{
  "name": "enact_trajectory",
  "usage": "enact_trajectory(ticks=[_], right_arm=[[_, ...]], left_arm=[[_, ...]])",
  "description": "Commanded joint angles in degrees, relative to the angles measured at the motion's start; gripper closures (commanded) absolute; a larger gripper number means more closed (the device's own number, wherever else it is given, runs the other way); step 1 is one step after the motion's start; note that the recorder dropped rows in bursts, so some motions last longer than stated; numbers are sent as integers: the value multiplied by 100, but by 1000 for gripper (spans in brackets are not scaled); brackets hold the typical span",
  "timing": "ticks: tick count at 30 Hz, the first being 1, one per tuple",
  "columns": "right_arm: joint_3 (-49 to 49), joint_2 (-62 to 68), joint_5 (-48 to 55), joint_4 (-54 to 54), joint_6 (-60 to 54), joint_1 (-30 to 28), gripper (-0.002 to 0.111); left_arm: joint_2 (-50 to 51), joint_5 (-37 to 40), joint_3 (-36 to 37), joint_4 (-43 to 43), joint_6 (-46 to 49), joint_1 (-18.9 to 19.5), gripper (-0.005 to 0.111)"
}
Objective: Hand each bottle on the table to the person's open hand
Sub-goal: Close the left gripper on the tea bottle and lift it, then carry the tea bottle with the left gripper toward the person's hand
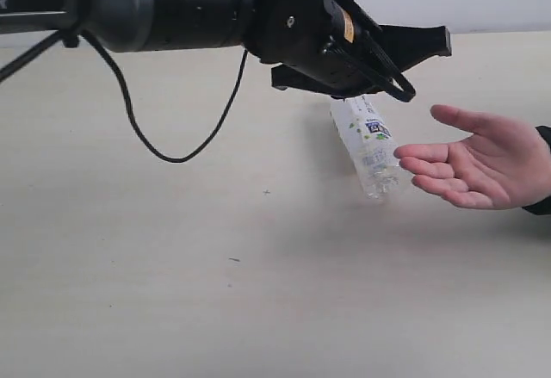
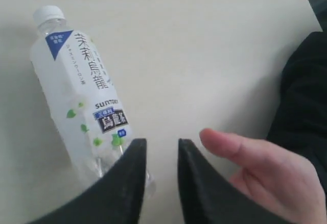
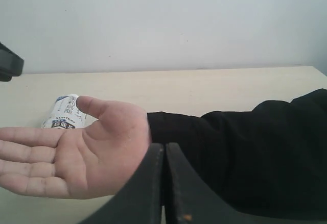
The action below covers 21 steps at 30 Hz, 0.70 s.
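**Bottle out of both grippers, lying beside the open hand**

Item 1, bottle (image 1: 365,141). One clear bottle with a white cap (image 2: 49,14) and a white, green and blue label is in view. It lies on its side on the table (image 1: 172,275). In the exterior view it sits under the left gripper, which hides its cap end. Its base end points at the person's fingertips and is blurred, so contact with them cannot be confirmed.

Item 2, left gripper (image 2: 159,150). The jaws stand a narrow gap apart with only bare table showing between them. The bottle lies just outside one finger, which partly covers it, and it is not between the two. The gripper hangs above the table, near the hand.

Item 3, right gripper (image 3: 164,183). The jaws are pressed together and hold nothing. It sits close to the person's wrist.

Item 4, hand (image 1: 482,158). It is held palm up and open, with the fingers extended toward the bottle and nothing on the palm. A black sleeve (image 3: 245,147) covers the forearm. From the right wrist view the bottle shows just behind the thumb.

Item 5, other. A black cable (image 1: 138,128) hangs in a loop from the left arm over the table.
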Motion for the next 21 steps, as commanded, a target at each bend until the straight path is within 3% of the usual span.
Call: enact_trajectory(ticks=[1, 3, 21], right_arm=[[23, -29, -28, -12, -6, -26, 108], [23, -29, -28, -12, -6, -26, 108], [23, -29, -28, -12, -6, -26, 108]], left_arm=[[518, -93, -506, -19, -208, 18, 42], [762, -93, -715, 6, -336, 29, 21], [1767, -462, -898, 363, -537, 345, 22]])
